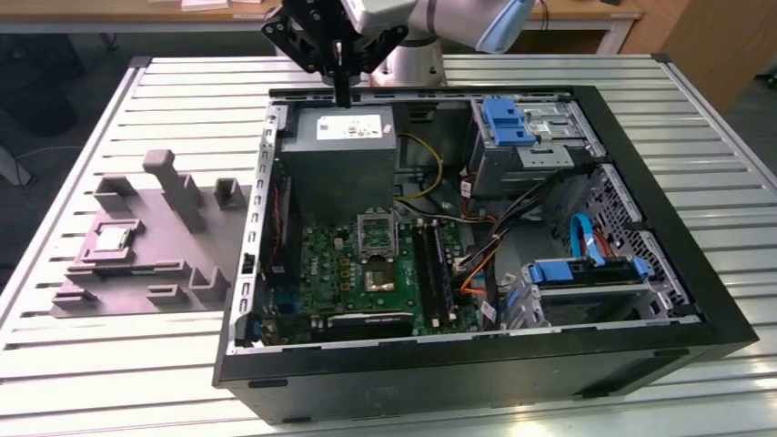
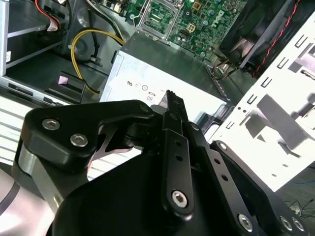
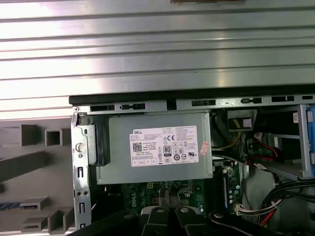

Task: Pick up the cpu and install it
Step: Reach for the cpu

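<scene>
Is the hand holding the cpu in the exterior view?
No: the cpu lies on the grey tray, apart from the hand, which hangs above the power supply.

Exterior view: above the near side, looking down at a slant on the whole open case (image 1: 486,364). Both wrist views ride close behind my gripper (image 2: 171,101) (one looks straight down), sharing the power supply (image 3: 157,123).

**Gripper pointed down, fingers closed**

In the exterior view the arm (image 1: 452,23) is seen bent at the far edge, with the black gripper (image 1: 345,98) directed straight downward. In both wrist views its 2 fingers (image 2: 171,101) (image 3: 165,196) are shown pressed together
</scene>
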You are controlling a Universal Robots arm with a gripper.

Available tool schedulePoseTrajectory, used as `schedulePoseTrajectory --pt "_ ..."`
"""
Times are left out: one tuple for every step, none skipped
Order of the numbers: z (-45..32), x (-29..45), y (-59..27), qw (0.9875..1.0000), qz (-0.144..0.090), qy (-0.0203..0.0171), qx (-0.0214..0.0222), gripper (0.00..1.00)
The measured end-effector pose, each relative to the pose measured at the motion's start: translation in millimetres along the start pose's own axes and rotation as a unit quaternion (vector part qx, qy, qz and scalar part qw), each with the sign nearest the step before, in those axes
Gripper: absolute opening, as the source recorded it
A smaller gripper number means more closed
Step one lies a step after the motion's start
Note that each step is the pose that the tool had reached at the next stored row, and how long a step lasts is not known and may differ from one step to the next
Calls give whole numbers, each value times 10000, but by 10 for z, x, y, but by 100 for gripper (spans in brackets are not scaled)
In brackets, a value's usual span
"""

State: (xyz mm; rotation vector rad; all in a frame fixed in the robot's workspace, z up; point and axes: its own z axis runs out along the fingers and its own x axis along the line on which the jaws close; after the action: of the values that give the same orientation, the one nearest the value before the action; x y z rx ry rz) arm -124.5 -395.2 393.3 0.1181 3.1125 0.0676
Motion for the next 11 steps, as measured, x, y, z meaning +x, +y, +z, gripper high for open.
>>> schedulePoseTrajectory --pt "0 3 0 10000 0 0 0 11" --pt "0 5 0 10000 -1 0 0 11" --pt "-1 7 0 10000 0 0 0 11" --pt "-1 9 -1 10000 0 0 0 11" --pt "0 11 -1 10000 0 0 0 11" --pt "0 12 -1 10000 0 0 0 11" --pt "-1 13 -1 10000 0 0 0 11" --pt "0 16 -1 10000 0 0 0 11" --pt "0 17 -1 10000 0 0 0 11" --pt "0 30 -2 10000 0 0 0 11" --pt "0 40 -3 10000 0 0 0 11"
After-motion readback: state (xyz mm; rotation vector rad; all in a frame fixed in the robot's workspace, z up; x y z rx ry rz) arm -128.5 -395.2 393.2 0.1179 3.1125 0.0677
